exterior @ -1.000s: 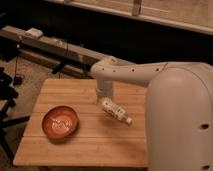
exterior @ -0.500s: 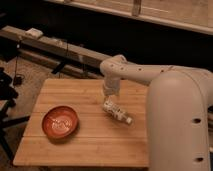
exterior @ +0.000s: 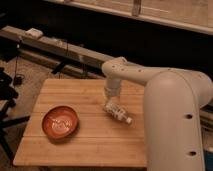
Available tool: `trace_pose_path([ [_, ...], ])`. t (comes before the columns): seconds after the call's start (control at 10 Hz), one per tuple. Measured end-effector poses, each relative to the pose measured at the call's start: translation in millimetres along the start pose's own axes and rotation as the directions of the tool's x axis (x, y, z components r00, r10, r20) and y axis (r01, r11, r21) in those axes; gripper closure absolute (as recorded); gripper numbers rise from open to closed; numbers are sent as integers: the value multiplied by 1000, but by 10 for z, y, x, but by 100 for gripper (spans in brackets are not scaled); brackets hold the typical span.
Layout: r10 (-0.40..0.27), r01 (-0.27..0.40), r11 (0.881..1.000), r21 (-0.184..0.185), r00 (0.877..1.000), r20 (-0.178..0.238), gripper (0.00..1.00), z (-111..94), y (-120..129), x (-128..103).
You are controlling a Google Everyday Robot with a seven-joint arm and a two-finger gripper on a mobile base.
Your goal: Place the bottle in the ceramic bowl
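On the table (exterior: 90,145), the bottle (exterior: 118,113) still lies under the tool (exterior: 111,98), whose grip I cannot tell.

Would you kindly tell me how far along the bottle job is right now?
Done: nothing; the ceramic bowl is empty. In hand: the gripper is at the upper end of the bottle, which lies on its side on the wooden table. Left: lifting it, carrying it over and setting it in the bowl.
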Motion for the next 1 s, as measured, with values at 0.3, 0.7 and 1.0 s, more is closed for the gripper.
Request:
trace_pose_path([
  [0.3,-6,6,1000,-14,1000,-22,35,150,42,83],
  [0.7,-3,2,999,-35,1000,-28,35,301,85,154],
  [1.0,-6,5,999,-33,999,-39,35,375,165,184],
])
